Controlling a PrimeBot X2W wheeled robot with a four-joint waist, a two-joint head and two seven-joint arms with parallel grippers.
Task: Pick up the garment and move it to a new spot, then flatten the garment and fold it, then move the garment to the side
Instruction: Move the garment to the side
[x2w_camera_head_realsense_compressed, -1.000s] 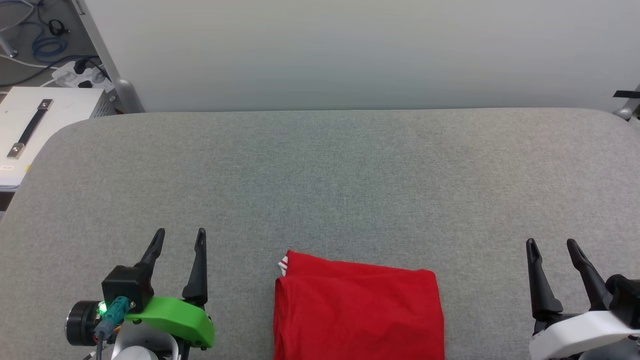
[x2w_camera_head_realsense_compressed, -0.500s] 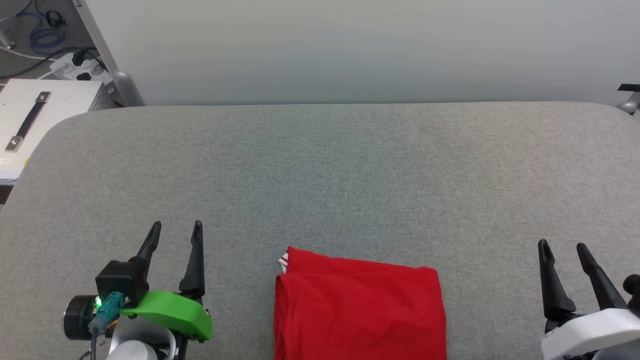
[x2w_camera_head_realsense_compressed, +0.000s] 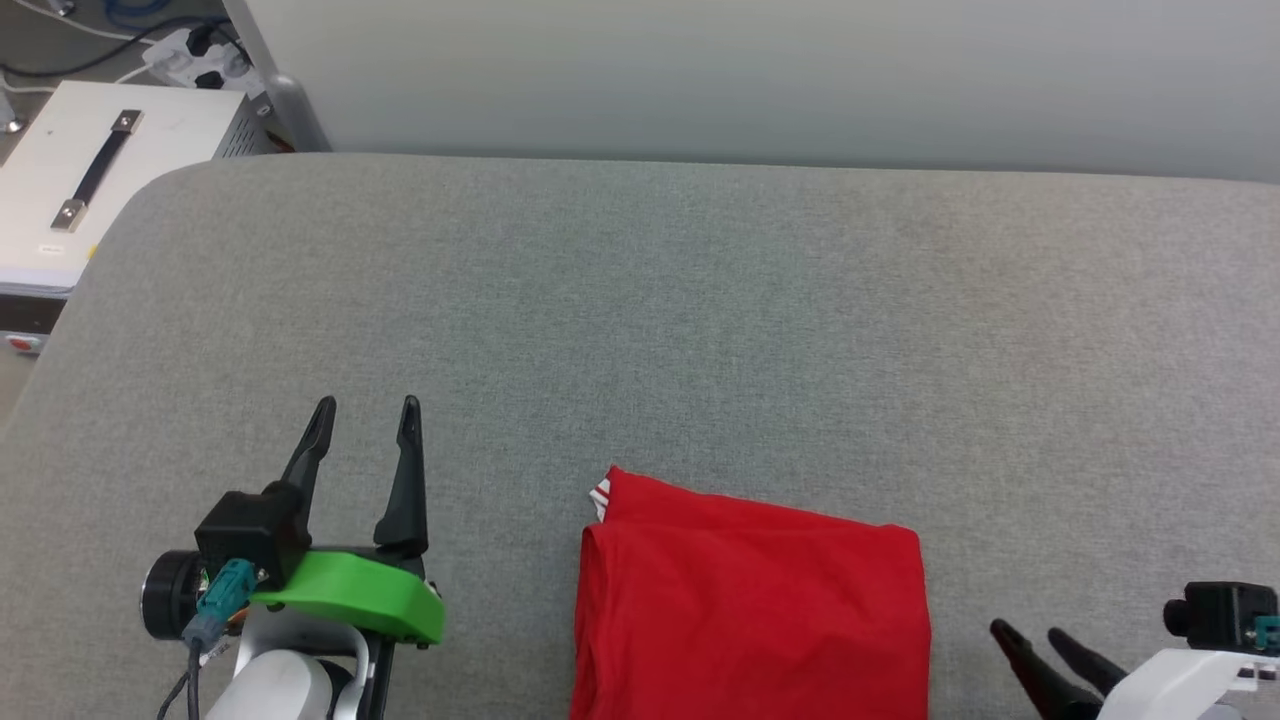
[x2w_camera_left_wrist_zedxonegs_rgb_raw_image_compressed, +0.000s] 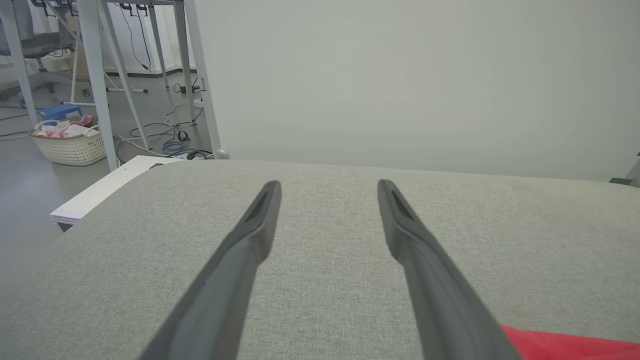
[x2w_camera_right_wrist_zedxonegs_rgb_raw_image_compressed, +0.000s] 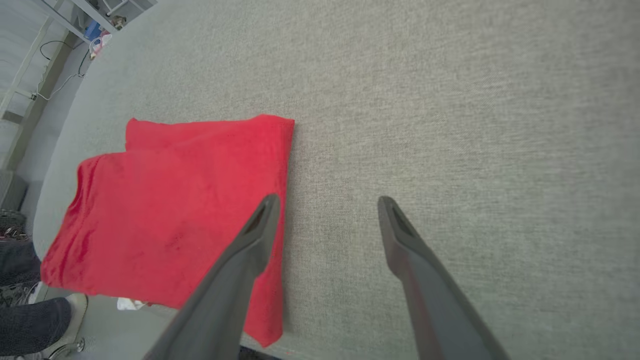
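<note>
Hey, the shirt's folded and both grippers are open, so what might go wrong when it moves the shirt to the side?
1. The garment lies at the near edge of the table and seems to overhang it in the right wrist view; a sideways drag might pull it off.
2. Stacked layers show by the striped trim; if the right gripper pinches only the top layer, the fold could open.
3. A person's shoe stands near that edge.

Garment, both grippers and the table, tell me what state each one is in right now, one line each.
garment, folded into a flat rectangle, lying loose, not held
left gripper, open, empty, apart from the garment on its left
right gripper, open, empty, by the garment's right edge
table, grey padded top, bearing the garment at its near edge
</note>
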